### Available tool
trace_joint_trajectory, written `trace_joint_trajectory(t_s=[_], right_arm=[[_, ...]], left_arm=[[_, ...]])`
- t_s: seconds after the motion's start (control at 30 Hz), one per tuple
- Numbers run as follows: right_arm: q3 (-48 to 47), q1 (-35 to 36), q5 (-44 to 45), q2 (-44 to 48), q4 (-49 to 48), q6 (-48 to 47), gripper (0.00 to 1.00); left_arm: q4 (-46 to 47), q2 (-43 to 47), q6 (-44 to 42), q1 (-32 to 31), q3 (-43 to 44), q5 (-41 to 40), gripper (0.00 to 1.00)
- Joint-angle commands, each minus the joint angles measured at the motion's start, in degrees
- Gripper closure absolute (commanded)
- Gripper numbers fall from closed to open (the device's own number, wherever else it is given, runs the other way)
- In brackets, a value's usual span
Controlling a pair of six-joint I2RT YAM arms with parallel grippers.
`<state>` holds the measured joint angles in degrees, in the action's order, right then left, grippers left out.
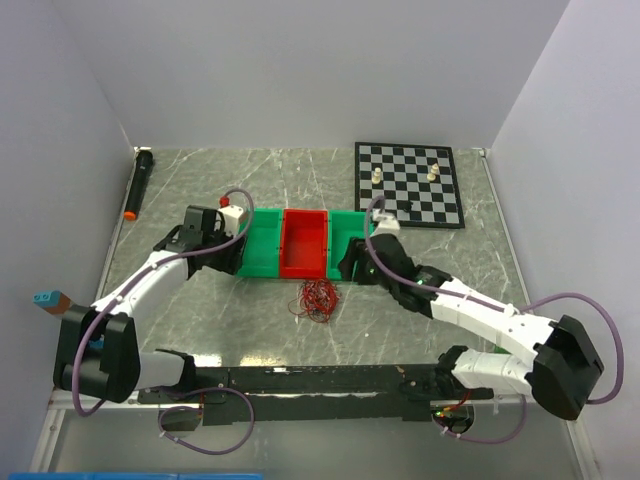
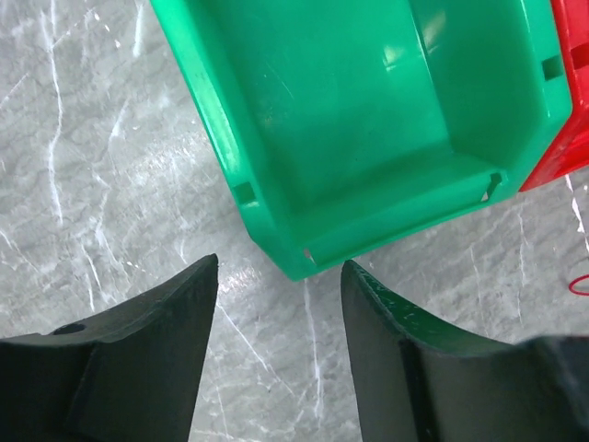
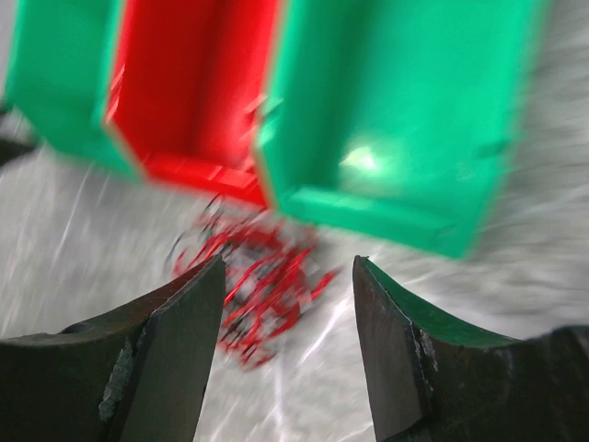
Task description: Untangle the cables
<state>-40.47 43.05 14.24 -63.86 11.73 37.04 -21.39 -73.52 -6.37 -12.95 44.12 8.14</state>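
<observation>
A tangle of thin red and dark cables [image 1: 318, 298] lies on the marble table just in front of the red bin [image 1: 306, 243]. It also shows, blurred, in the right wrist view [image 3: 262, 285] ahead of the jaws. My right gripper [image 1: 352, 262] [image 3: 287, 276] is open and empty, to the right of the cables, by the right green bin [image 3: 405, 110]. My left gripper [image 1: 228, 256] [image 2: 280, 272] is open and empty, at the near corner of the left green bin [image 2: 368, 120], which is empty.
The three bins stand in a row, green [image 1: 262, 243], red, green [image 1: 346, 232]. A chessboard [image 1: 408, 184] with a few pieces lies at the back right. A black marker with an orange tip [image 1: 138, 183] lies at the back left. White walls close the sides.
</observation>
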Motion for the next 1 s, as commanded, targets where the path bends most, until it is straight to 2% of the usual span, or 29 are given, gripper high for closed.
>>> trace_joint_trajectory(t_s=[0.0,0.17,0.27,0.37,0.47,0.63,0.8,0.87,0.97], right_arm=[[0.49,4.85,-6.06,-3.36,-6.36,-0.66,0.35],[-4.61,6.52,-8.7,-12.07,-5.31,1.46,0.35],[-8.39,7.22,-10.89,-16.9,-2.68,2.25,0.37],[-10.68,8.8,-13.0,-20.25,-0.91,1.73,0.41],[-9.63,11.26,-17.92,-20.17,-4.51,-0.82,0.47],[-8.15,13.12,-24.5,-19.12,-7.93,-3.81,0.49],[-7.78,13.38,-33.56,-16.66,-9.8,-7.94,0.52],[-7.87,13.38,-35.85,-15.6,-9.79,-9.78,0.5],[-7.7,13.2,-37.09,-14.2,-8.39,-12.33,0.34]], left_arm=[[-1.9,0.13,-0.75,-0.5,3.34,-1.45,0.38],[-6.63,2.58,-2.41,-0.41,7.38,-0.77,0.29],[-10.16,5.22,-4.69,-1.11,9.23,0.38,0.16],[-12.44,7.59,-6.72,-1.55,10.28,0.03,0.14],[-13.85,9.09,-8.56,-1.64,10.64,1.17,0.13],[-15.17,9.18,-11.99,-1.99,9.85,5.47,0.08],[-16.14,6.2,-11.91,-2.87,11.68,7.41,0.07],[-17.1,4.53,-11.82,-3.48,12.83,8.46,0.07],[-18.25,3.12,-12.52,-4.36,14.24,11.18,0.08]])
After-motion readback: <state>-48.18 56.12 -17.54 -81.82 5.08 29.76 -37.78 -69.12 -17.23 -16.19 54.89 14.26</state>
